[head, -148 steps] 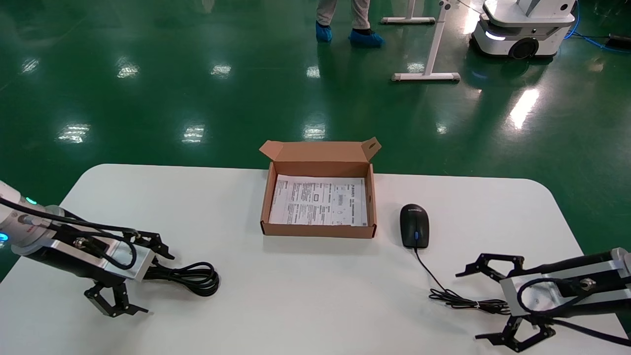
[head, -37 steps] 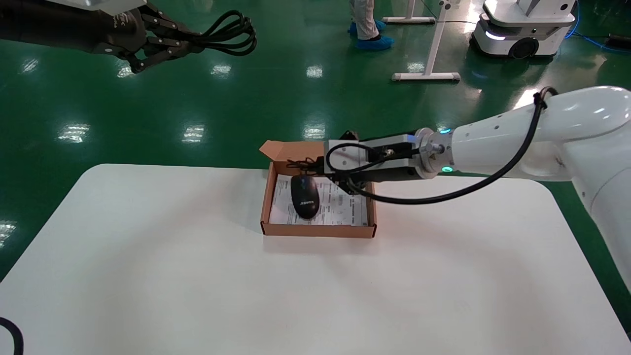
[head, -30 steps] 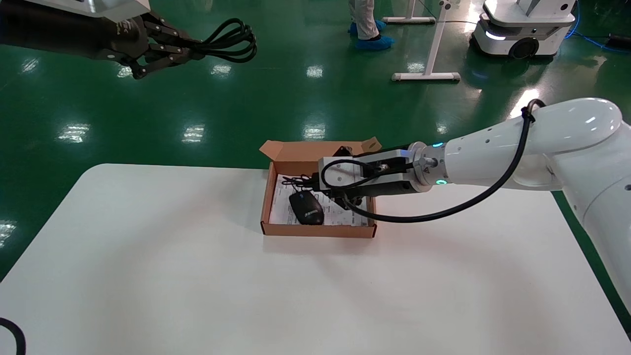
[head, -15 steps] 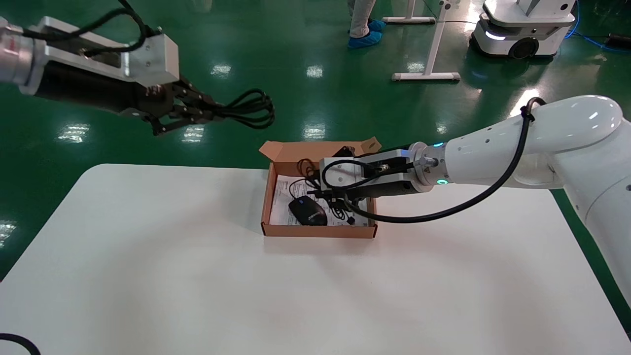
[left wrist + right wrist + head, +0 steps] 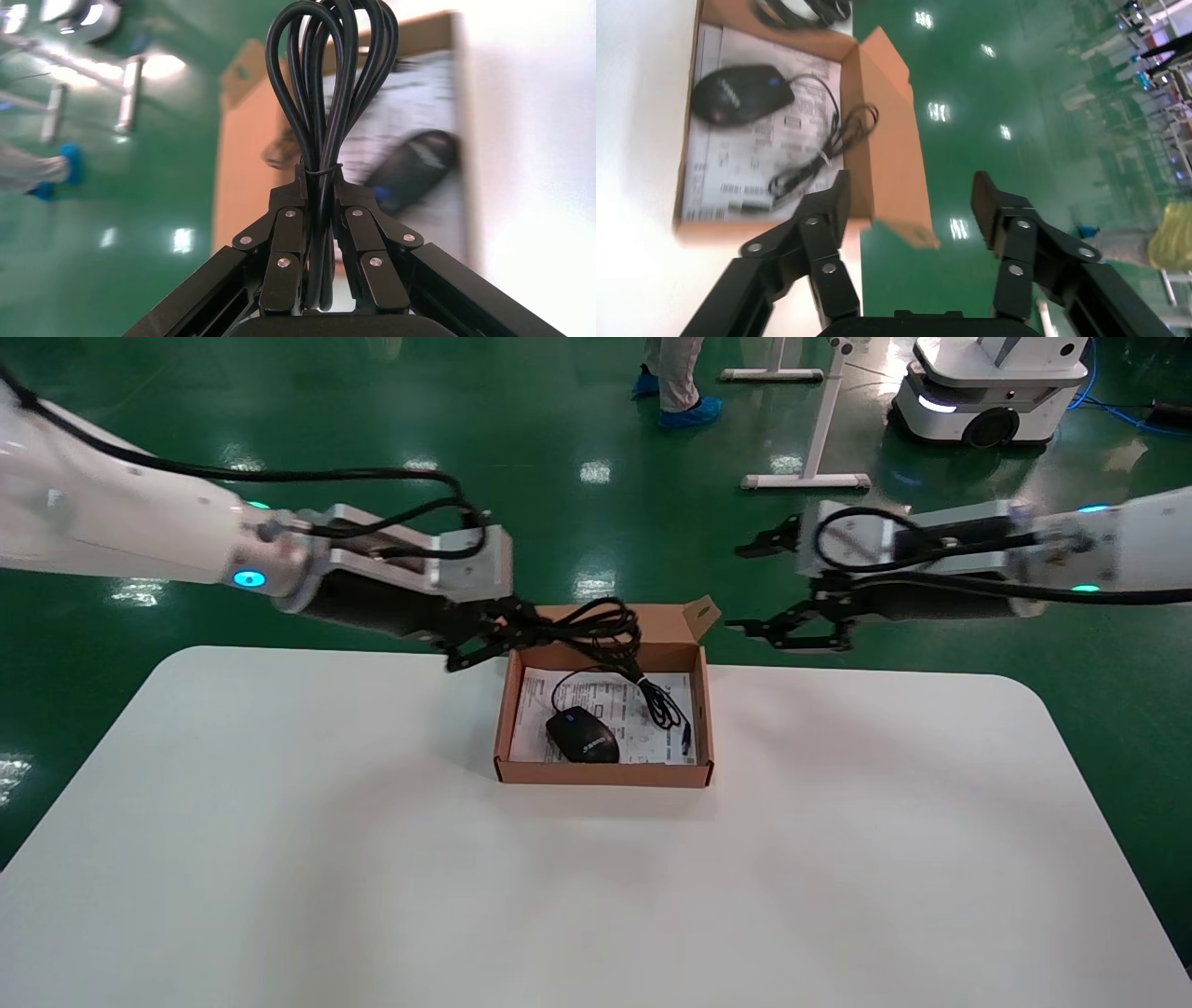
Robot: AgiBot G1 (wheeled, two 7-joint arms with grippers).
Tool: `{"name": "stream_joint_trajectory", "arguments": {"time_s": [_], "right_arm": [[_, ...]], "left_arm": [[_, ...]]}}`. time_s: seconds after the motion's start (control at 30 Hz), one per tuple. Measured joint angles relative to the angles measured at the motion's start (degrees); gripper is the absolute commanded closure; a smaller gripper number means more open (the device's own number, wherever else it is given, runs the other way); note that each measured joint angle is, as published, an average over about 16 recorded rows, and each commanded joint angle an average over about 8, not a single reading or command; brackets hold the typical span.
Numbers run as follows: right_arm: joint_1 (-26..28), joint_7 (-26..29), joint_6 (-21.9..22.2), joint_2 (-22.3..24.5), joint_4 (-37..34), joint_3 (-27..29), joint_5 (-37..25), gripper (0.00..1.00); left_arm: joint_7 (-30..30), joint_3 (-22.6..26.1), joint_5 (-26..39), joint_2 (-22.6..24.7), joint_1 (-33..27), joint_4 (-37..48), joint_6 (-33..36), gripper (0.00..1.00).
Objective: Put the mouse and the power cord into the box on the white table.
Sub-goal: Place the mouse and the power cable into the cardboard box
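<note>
Head view: the power cord [image 5: 596,628] is being gripped tight by the left gripper [image 5: 484,633], over the box's [image 5: 605,772] far left corner.

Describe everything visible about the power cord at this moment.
The power cord is a thick black cable bundled into long parallel loops, cinched near one end by a thin tie. The left gripper is shut on that tied end, holding the bundle in the air roughly level, loops fanning out over the far part of the open box. It touches only the gripper's fingers; it hangs above the mouse lying inside. No plug can be made out.
</note>
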Motion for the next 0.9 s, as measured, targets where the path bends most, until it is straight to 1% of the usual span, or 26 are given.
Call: {"name": "stream_joint_trajectory", "arguments": {"time_s": [0.17,0.37,0.4,0.43,0.63,0.67,0.7,0.9], "right_arm": [[1.0,-1.0,-2.7,3.8,-2.0,-0.1,-0.2,0.00],[1.1,-1.9,-4.2,6.7,-3.9,-0.5,-0.8,0.00],[1.0,-2.0,-4.3,7.0,-4.1,-0.5,-0.8,0.00],[0.9,-2.1,-4.4,7.3,-4.3,-0.5,-0.9,0.00],[0.6,-2.2,-5.2,8.6,-5.2,-0.6,-1.0,0.00],[0.6,-2.2,-5.3,8.7,-5.3,-0.6,-1.0,0.00],[0.6,-2.2,-5.5,8.8,-5.3,-0.6,-1.0,0.00],[0.3,-2.0,-6.0,9.1,-5.3,-0.4,-0.8,0.00]], "left_arm": [[-0.3,-0.2,-1.0,2.7,4.1,-2.8,-6.3,1.00],[-1.7,0.8,-1.5,3.7,8.5,-7.4,-11.4,1.00],[-2.0,1.1,-1.4,3.7,9.0,-8.2,-12.0,0.97],[-2.3,1.4,-1.4,3.7,9.5,-8.9,-12.5,0.93],[-4.0,3.4,-1.2,3.8,11.5,-11.9,-14.8,0.18],[-4.3,3.7,-1.2,3.8,11.7,-12.2,-15.0,0.08],[-4.5,4.0,-1.1,3.8,11.9,-12.5,-15.2,0.00],[-5.3,4.6,-1.3,3.6,12.4,-13.5,-15.7,0.00]]}}
